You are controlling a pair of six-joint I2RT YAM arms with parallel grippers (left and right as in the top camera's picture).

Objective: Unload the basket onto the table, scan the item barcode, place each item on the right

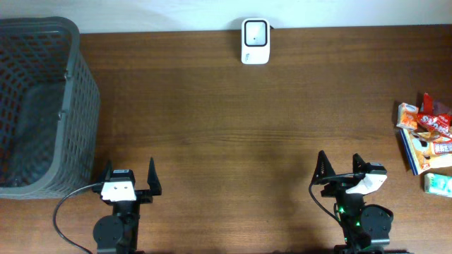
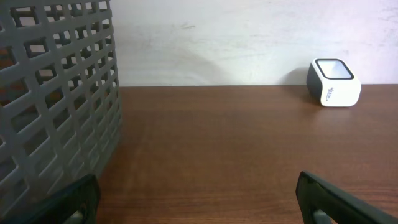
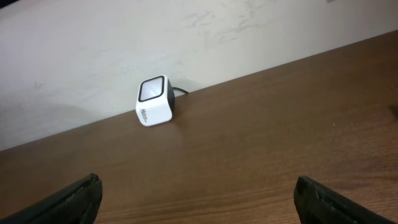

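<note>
A white barcode scanner [image 1: 255, 41] with a dark window stands at the table's far edge, centre; it also shows in the left wrist view [image 2: 334, 82] and the right wrist view [image 3: 155, 101]. A pile of snack packets, the items [image 1: 426, 137], lies at the far right of the table. My left gripper [image 1: 129, 174] sits open near the front left edge, nothing between its fingers. Near the front right, my right gripper [image 1: 340, 166] is open and empty too, well left of the packets.
A large grey mesh basket [image 1: 67, 106] fills the left side, right beside my left gripper; its wall [image 2: 56, 93] fills the left of the left wrist view. A wall runs behind the table's far edge.
</note>
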